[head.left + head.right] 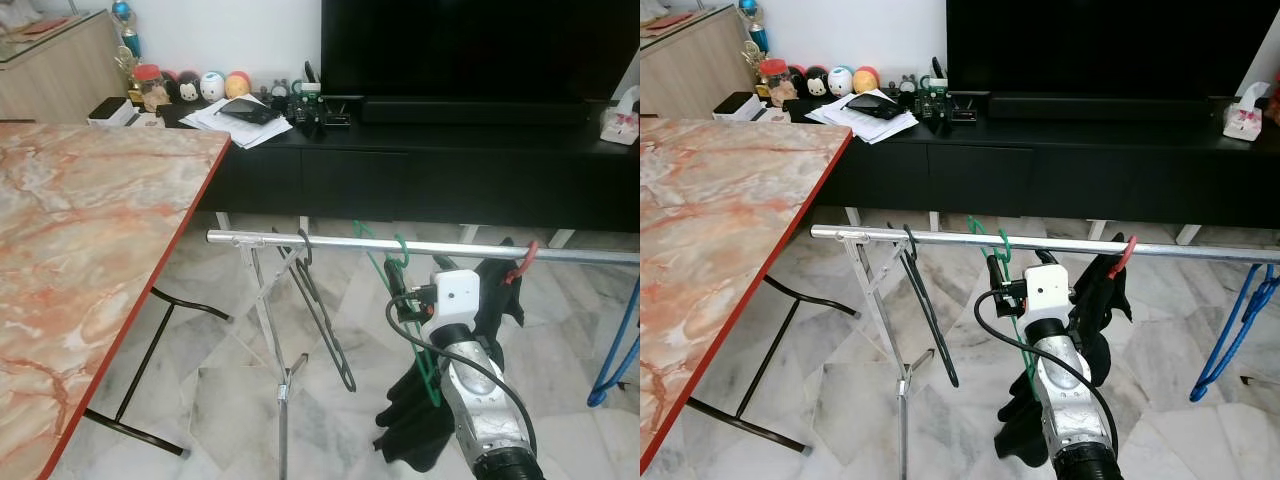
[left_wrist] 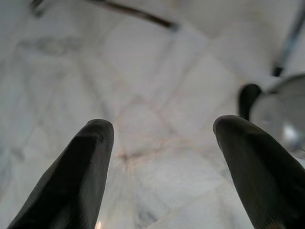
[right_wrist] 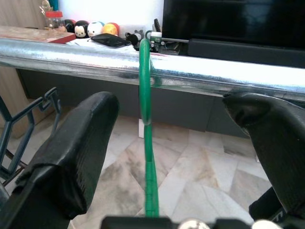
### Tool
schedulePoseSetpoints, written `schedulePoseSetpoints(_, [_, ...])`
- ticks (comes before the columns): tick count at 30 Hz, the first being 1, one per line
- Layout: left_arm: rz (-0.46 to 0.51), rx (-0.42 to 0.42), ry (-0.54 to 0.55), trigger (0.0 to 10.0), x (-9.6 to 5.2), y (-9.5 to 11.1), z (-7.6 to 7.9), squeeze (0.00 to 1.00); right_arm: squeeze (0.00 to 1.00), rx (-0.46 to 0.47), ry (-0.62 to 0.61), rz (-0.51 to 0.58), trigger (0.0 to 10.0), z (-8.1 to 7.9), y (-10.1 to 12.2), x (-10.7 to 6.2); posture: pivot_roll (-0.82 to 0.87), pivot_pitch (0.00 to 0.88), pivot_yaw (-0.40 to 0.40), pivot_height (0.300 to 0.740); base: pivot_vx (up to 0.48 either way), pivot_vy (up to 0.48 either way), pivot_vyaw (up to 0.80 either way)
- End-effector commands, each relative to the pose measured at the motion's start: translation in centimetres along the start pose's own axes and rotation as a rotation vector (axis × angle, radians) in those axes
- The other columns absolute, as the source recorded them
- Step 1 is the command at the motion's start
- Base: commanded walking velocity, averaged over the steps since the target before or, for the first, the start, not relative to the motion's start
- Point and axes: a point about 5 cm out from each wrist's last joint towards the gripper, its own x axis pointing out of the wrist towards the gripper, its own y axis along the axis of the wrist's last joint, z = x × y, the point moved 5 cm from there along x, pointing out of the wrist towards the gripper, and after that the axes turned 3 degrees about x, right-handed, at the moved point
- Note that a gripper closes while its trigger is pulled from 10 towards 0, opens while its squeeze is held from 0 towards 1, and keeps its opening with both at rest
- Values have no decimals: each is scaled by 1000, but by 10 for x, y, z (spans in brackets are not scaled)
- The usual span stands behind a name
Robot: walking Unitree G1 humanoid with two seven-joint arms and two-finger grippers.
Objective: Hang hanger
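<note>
One green hanger (image 3: 148,143) hooked over the steel rail (image 3: 200,71) — right gripper (image 3: 176,138) just in front of it.
Its fingers (image 3: 76,152) are spread, one either side of the hanger, not touching it. A black hanger (image 1: 322,318) hangs nearby — left gripper (image 2: 162,162) spread wide over marble floor (image 2: 157,95).

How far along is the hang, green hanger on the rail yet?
Done: the green hanger has its hook over the metal rail, between a black hanger and a dark garment. In hand: the right gripper sits just below the rail, fingers open either side of the hanger's neck, not clamping it. Left: pull the right arm clear. The left gripper is moving over the floor.
</note>
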Motion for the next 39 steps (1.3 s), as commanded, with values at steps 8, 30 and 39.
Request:
schedulePoseSetpoints(8, [326, -87, -91, 10000, -8, 55, 12, 0, 0, -1, 0, -7, 10000, 0, 2, 6, 20, 0, 7, 740, 0, 0, 0])
schedulePoseSetpoints(30, [255, -57, -151, 10000, -7, 46, 29, 0, 0, 5, -5, 3, 10000, -2, 6, 11, 6, 0, 8, 740, 0, 0, 0])
schedulePoseSetpoints(39, [234, -82, -149, 10000, -7, 43, 30, 0, 0, 15, 6, 6, 10000, -9, 6, 11, 7, 0, 10, 740, 0, 0, 0])
